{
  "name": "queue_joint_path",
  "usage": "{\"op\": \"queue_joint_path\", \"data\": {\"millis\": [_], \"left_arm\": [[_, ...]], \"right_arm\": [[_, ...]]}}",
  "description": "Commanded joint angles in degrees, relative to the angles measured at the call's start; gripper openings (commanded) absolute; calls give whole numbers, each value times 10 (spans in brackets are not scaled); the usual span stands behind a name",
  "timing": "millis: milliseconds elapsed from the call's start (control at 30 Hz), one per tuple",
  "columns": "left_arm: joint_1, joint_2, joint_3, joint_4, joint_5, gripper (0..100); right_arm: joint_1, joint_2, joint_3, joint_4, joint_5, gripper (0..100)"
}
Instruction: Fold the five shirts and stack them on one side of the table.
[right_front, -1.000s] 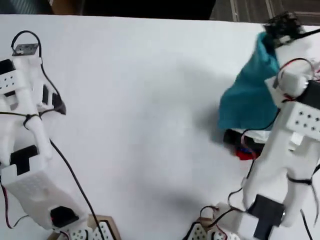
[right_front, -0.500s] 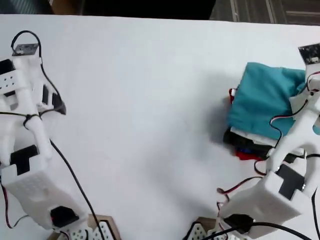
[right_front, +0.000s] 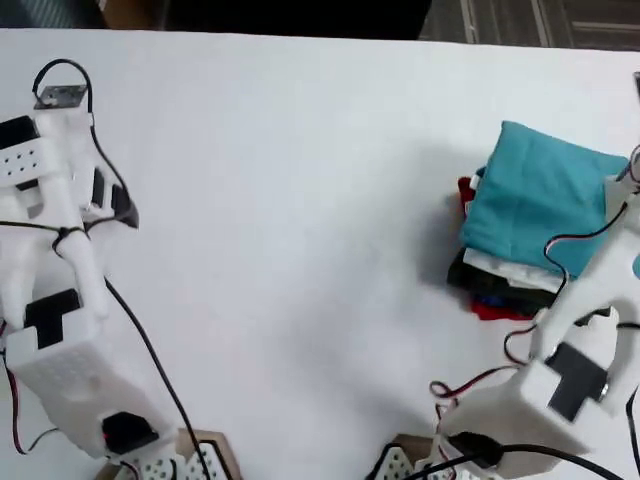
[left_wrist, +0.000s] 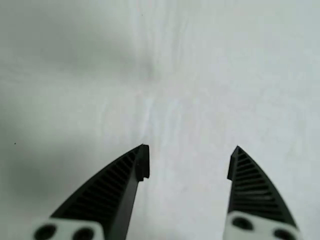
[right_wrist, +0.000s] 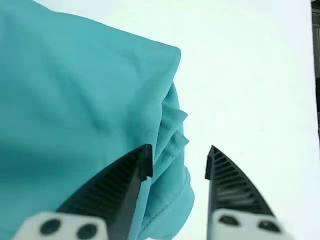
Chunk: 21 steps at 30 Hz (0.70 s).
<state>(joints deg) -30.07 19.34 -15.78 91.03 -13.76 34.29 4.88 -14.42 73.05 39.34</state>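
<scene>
Overhead and wrist views of a two-arm folding station.

The white worktop carries one stack of folded shirts near its right edge, beside the right arm. The teal shirt lies on top, folded to a rough rectangle. Beneath it, narrow bands of other garments show along the stack's near side: a white layer, then a black layer, then a red layer at the bottom. A strip of red also shows at the stack's left side.

In the right wrist view the right hand sits low over the folded edge of the teal shirt. Its jaws are parted to a moderate gap and hold nothing. One finger lies over the cloth, while the other lies over bare worktop just beside the fold. Whether the first finger touches the cloth cannot be told.

The left arm stands at the left edge of the worktop, well apart from the stack. Its wrist view shows the left hand with jaws spread wide, holding nothing, above plain white worktop.
</scene>
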Motion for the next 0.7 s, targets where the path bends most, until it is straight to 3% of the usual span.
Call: {"op": "queue_joint_path", "data": {"millis": [0, 200, 367, 533, 667], "left_arm": [[2, -41, -1, 8, -2, 271], [11, -77, -15, 8, -21, 271], [15, -233, 29, -8, -77, 271], [20, -458, 261, -88, -164, 271], [21, -669, 501, -164, -218, 271]], "right_arm": [[5, -80, -27, 71, -5, 180], [-20, -196, 3, 165, 0, 180], [-103, -372, 159, 161, 0, 180], [-206, -617, 435, 119, -5, 180], [-222, -834, 635, 119, -33, 180]]}}
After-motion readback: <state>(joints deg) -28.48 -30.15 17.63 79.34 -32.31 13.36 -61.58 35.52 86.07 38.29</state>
